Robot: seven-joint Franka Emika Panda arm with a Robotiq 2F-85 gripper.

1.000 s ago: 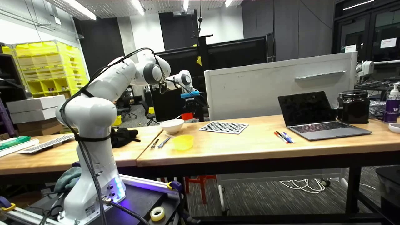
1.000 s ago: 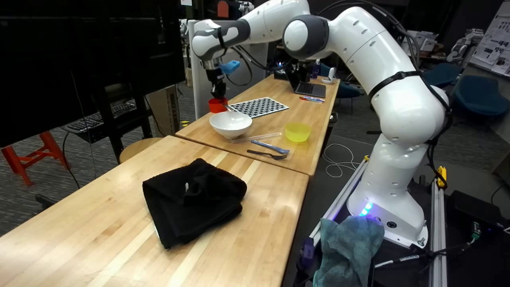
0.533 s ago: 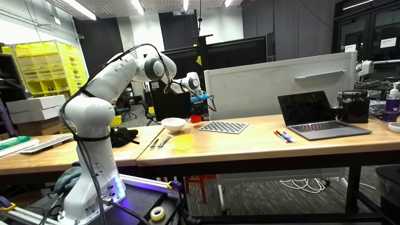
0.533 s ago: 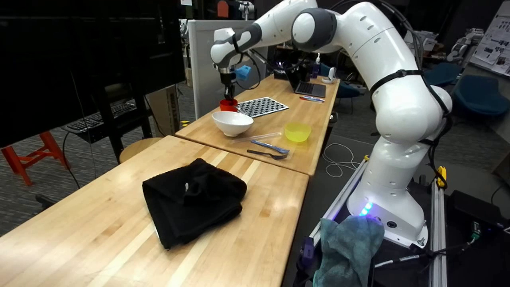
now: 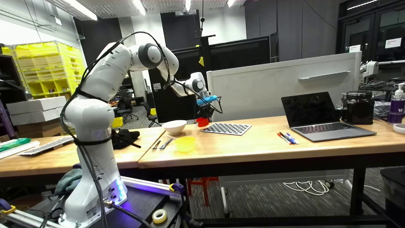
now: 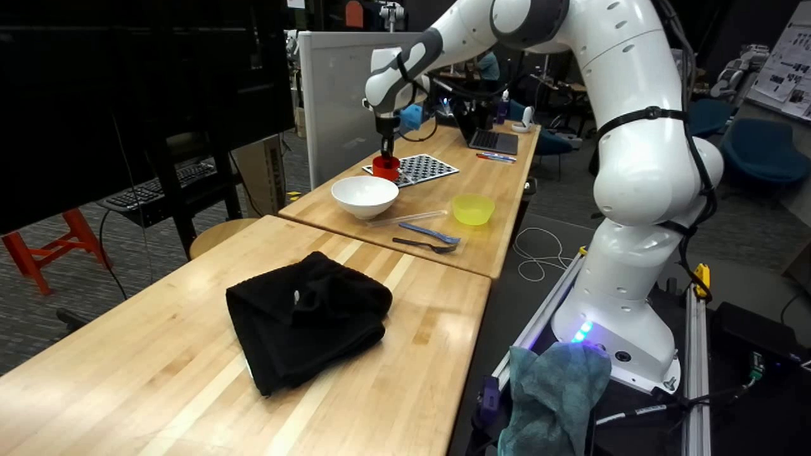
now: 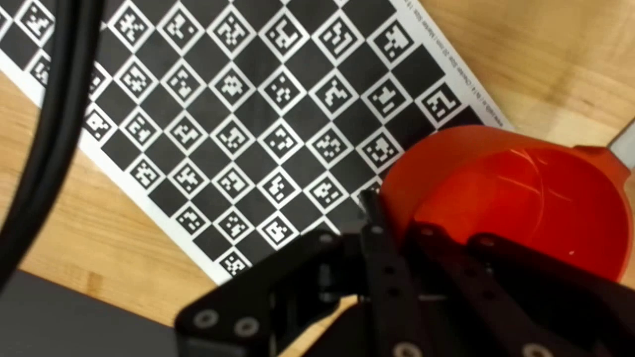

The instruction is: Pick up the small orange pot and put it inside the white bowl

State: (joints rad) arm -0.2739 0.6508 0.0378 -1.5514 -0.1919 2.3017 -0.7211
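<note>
The small orange pot [image 5: 202,122] is a red-orange cup with a grey handle; it also shows in an exterior view [image 6: 386,168] and in the wrist view [image 7: 560,198]. My gripper [image 6: 387,154] is shut on the pot's wall, one finger [image 7: 379,238] outside and one inside, the inner tip partly hidden. The pot is upright at the edge of the checkered mat; whether it touches the surface I cannot tell. The handle points toward the robot's side of the table. The bowl stands level on the table in both exterior views [image 5: 174,127], close beside the pot, apart from it.
The checkered mat [image 5: 226,128] lies beside the pot. A yellow bowl [image 6: 473,209], a clear stick [image 6: 408,218] and two forks [image 6: 429,233] lie nearer the robot. A laptop [image 5: 329,123] and pens [image 5: 287,138] are farther along. A white board [image 5: 269,91] stands behind the table.
My gripper carried the pot away from the white bowl toward the mat, and lower than a second ago. The bowl was tilted and slightly shifted half a second ago; now it sits level.
</note>
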